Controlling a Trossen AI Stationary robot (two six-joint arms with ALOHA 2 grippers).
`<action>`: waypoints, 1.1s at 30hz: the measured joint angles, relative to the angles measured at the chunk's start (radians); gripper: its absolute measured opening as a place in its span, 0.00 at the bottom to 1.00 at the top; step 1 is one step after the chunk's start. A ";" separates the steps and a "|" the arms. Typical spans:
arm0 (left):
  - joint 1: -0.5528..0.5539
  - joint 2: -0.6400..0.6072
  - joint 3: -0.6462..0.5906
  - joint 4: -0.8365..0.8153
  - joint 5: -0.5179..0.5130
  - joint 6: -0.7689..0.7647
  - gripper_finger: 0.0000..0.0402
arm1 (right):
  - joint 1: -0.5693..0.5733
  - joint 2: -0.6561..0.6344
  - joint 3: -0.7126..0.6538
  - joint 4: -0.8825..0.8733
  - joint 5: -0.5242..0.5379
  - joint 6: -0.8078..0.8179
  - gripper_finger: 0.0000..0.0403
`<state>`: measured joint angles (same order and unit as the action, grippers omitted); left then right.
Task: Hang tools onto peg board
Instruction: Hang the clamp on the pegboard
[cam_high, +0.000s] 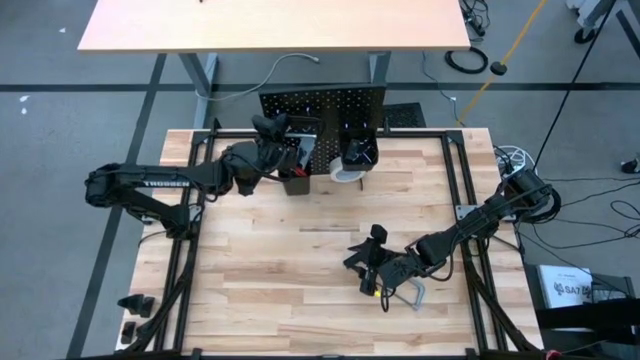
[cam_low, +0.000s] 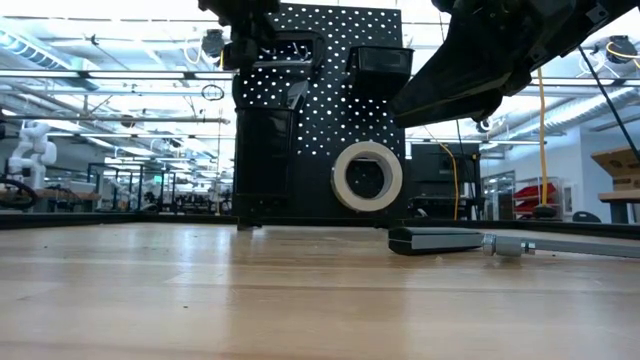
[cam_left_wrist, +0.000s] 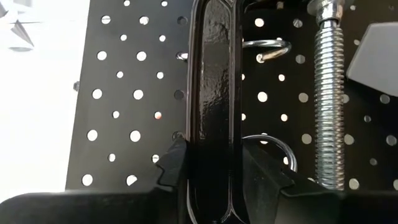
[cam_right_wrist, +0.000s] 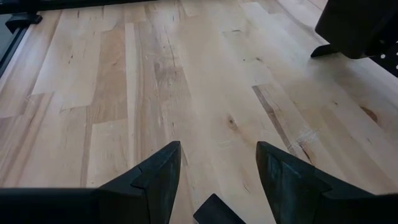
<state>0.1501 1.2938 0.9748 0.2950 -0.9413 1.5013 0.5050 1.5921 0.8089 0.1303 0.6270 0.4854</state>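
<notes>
The peg board (cam_high: 325, 105) stands upright at the table's far edge, black and perforated, with silver hooks (cam_left_wrist: 268, 50). My left gripper (cam_left_wrist: 213, 168) is up against its front, shut on the black C-clamp (cam_left_wrist: 214, 74), whose threaded silver screw (cam_left_wrist: 328, 93) shows beside it. A white tape roll (cam_low: 367, 177) sits against the board's lower front. The grey bar clamp (cam_low: 450, 240) lies flat on the table near my right gripper (cam_right_wrist: 217, 165). That gripper hovers open over bare wood, touching nothing. My left gripper pinches the C-clamp's flat black frame bar (cam_left_wrist: 214, 134) between its two fingers, one on each side. The fingers come in level from the table's near side, pointing at the peg board. The clamp is lifted clear of the table, close before the board; whether it touches a hook I cannot tell.
Two black bins (cam_high: 360, 152) (cam_high: 295, 180) sit on the board's front. A second silver hook (cam_left_wrist: 277, 146) curves out just behind the clamp. Bare wooden tabletop (cam_high: 300, 260) stretches between the board and the near edge. A separate tan table (cam_high: 270, 25) stands behind the board.
</notes>
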 joint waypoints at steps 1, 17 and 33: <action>0.000 0.000 0.000 -0.003 -0.002 0.000 0.26 | 0.001 0.000 0.000 0.000 0.000 0.000 0.50; -0.002 -0.002 0.001 -0.037 -0.003 -0.002 0.32 | 0.001 0.000 0.000 0.000 -0.004 0.000 0.50; -0.022 -0.002 0.077 -0.261 0.029 -0.184 0.32 | 0.001 0.000 0.000 0.000 -0.004 0.000 0.50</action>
<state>0.1281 1.2920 1.0515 0.0341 -0.9123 1.3174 0.5059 1.5921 0.8089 0.1307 0.6231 0.4858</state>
